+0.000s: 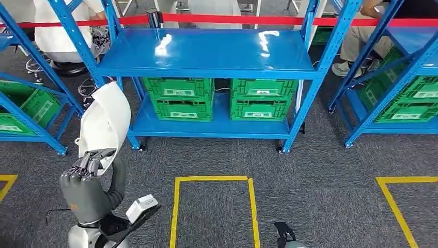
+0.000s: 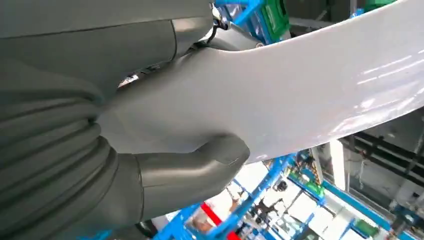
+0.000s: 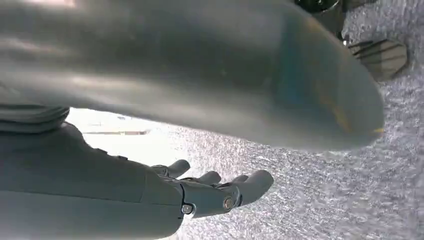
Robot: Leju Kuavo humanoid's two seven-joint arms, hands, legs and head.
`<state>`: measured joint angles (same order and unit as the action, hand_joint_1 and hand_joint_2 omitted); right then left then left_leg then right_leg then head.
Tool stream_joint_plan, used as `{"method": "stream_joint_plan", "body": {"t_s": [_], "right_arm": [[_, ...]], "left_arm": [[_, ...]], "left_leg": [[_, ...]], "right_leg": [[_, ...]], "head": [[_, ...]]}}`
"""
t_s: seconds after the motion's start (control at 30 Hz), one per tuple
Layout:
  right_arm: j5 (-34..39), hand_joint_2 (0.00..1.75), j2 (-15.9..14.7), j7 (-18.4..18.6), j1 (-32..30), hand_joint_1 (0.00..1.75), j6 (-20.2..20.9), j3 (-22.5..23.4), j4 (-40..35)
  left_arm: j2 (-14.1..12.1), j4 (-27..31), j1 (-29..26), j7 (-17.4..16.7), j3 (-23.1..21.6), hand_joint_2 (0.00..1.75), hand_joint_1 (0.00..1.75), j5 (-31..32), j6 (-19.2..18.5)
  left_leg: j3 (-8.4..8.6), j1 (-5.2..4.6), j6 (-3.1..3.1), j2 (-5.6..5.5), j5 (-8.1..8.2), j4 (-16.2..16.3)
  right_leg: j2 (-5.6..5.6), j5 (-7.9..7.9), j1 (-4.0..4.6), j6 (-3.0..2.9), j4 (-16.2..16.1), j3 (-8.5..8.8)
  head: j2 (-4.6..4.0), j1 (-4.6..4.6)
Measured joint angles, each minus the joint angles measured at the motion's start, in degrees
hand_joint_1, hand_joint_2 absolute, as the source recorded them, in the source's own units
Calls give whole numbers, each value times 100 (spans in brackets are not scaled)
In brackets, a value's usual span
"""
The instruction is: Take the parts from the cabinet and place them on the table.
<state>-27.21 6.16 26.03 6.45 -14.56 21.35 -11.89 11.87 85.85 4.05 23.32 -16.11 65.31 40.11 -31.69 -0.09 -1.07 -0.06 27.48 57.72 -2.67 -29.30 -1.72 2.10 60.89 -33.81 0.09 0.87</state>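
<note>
A white curved shell part (image 1: 105,122) stands upright in front of the blue cabinet's left post, held from below by my left hand (image 1: 85,178). In the left wrist view the grey thumb (image 2: 200,167) presses against the glossy white part (image 2: 310,95). The blue cabinet (image 1: 206,51) has a bare top shelf. My right hand (image 3: 215,192) hangs low over the grey carpet with its fingers stretched out and nothing in them; a dark bit of that arm (image 1: 283,233) shows at the bottom edge of the head view.
Green crates (image 1: 181,98) (image 1: 262,98) sit on the cabinet's lower shelf. More blue racks with green crates stand at left (image 1: 26,106) and right (image 1: 408,98). Yellow floor tape (image 1: 213,179) marks a box ahead. People sit behind a red tape (image 1: 258,19).
</note>
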Motion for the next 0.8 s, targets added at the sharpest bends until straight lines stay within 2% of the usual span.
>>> {"method": "stream_joint_plan", "body": {"t_s": [0.03,0.07,0.1,0.13,0.17,0.2,0.23,0.27,0.3,0.33,0.37,0.4,0.43,0.47,0.5,0.53,0.57,0.6,0.63,0.67,0.7,0.73,0.77,0.8], "right_arm": [[-2,0,2,-4,-6,0,2,0,2],[-4,0,2,-4,-16,0,2,0,2],[-9,0,0,-2,-27,0,2,0,2],[-24,0,0,2,-37,0,-2,2,2],[-39,0,-2,0,-40,0,-9,2,2],[-42,0,-2,0,-36,0,-13,2,2],[-48,0,-2,0,-29,0,-13,2,2],[-52,0,-2,0,-24,0,-20,2,2],[-50,0,-4,0,-20,0,-24,2,2],[-48,0,-2,-31,-14,0,-37,5,2],[-46,0,-2,-55,-14,0,-46,5,2],[-39,0,-4,-39,-15,0,-66,11,2],[-37,0,-2,-13,-8,0,-85,18,0],[-33,0,5,11,4,0,-92,28,0],[-31,0,2,15,6,0,-99,46,0],[-31,0,-2,13,0,0,-98,61,0],[-26,0,-4,15,-11,0,-99,77,0],[-17,0,-7,15,-22,0,-101,94,0],[-2,0,-7,15,-31,0,-101,101,0],[13,0,-7,15,-32,0,-105,107,0],[22,0,-7,15,-30,0,-107,118,0],[28,0,-4,15,-29,0,-107,129,0],[31,0,-4,15,-30,0,-107,140,0],[31,0,-7,15,-33,0,-107,144,0]], "left_arm": [[7,0,12,0,-2,175,175,2,2],[7,-13,5,4,-2,175,175,11,0],[7,-24,1,4,-2,175,175,15,2],[7,-37,2,4,-2,175,175,15,0],[7,-50,1,4,-2,175,175,15,0],[7,-61,4,4,-2,175,175,15,0],[7,-63,7,0,-2,175,175,15,2],[9,-63,10,-13,-2,175,175,20,0],[13,-65,20,-54,-2,175,175,22,2],[13,-66,31,-81,-2,175,175,31,0],[20,-68,33,-112,-2,175,175,59,-4],[20,-77,39,-166,0,175,175,107,-11],[20,-81,41,-199,4,175,175,138,-20],[20,-81,43,-225,7,175,175,153,-22],[20,-81,64,-229,7,175,175,157,-22],[20,-85,97,-238,7,175,175,164,-22],[20,-94,118,-243,7,175,175,177,-22],[20,-109,117,-249,7,175,175,203,-28],[20,-125,117,-256,7,175,175,210,-50],[20,-144,119,-271,7,175,175,212,-65],[20,-160,133,-282,7,175,175,219,-74],[24,-175,159,-306,7,175,175,227,-90],[30,-186,196,-330,7,175,175,234,-92],[37,-194,250,-345,7,175,175,256,-92]], "left_leg": [[-19,-2,-30,-38,-20,1],[-34,-11,-49,-82,-31,2],[-51,-29,-59,-137,-38,8],[-72,-41,-66,-203,-43,22],[-84,-43,-65,-272,-43,42],[-92,-43,-63,-341,-42,66],[-96,-40,-53,-408,-35,92],[-105,-36,-36,-462,-24,123],[-142,-30,-8,-503,-12,153],[-187,-60,41,-572,3,201],[-205,-43,78,-609,-20,184],[-211,-24,119,-659,-39,155],[-252,-21,156,-707,-55,137],[-257,-33,174,-640,-33,174],[-309,-47,202,-350,78,308],[-443,-34,228,-193,270,589],[-654,-18,259,-105,512,1034],[-881,2,285,-72,718,1523],[-1033,21,306,-62,800,1840],[-1040,41,314,-52,733,1859],[-919,53,319,-34,566,1639],[-693,60,315,9,339,1215],[-394,61,301,115,99,666],[-158,43,274,416,21,205]], "right_leg": [[130,-227,8,-9,357,-158],[201,-455,21,-9,839,-375],[226,-610,33,-9,1262,-578],[231,-651,43,-14,1530,-714],[236,-547,52,-28,1492,-704],[252,-339,58,-46,1197,-561],[290,-83,55,-63,711,-318],[399,125,47,-81,214,-64],[673,61,25,-104,-54,64],[649,73,50,-102,-100,50],[583,77,56,-120,-95,40],[542,83,85,-157,-95,40],[488,101,71,-194,-109,47],[410,132,30,-240,-156,58],[359,134,34,-279,-167,69],[299,132,40,-309,-168,69],[226,127,50,-317,-166,67],[143,123,53,-322,-165,63],[68,121,53,-322,-164,57],[2,120,52,-320,-164,58],[-57,116,52,-315,-163,60],[-113,109,51,-303,-163,71],[-170,100,50,-289,-163,91],[-220,88,62,-261,-163,113]], "head": [[0,26],[0,48],[0,48],[0,48],[0,48],[0,50],[0,50],[0,50],[0,46],[0,48],[0,44],[0,48],[0,44],[0,46],[0,17],[0,-7],[0,-7],[0,-9],[0,-9],[0,-9],[0,-11],[0,-9],[0,-11],[0,-11]]}}
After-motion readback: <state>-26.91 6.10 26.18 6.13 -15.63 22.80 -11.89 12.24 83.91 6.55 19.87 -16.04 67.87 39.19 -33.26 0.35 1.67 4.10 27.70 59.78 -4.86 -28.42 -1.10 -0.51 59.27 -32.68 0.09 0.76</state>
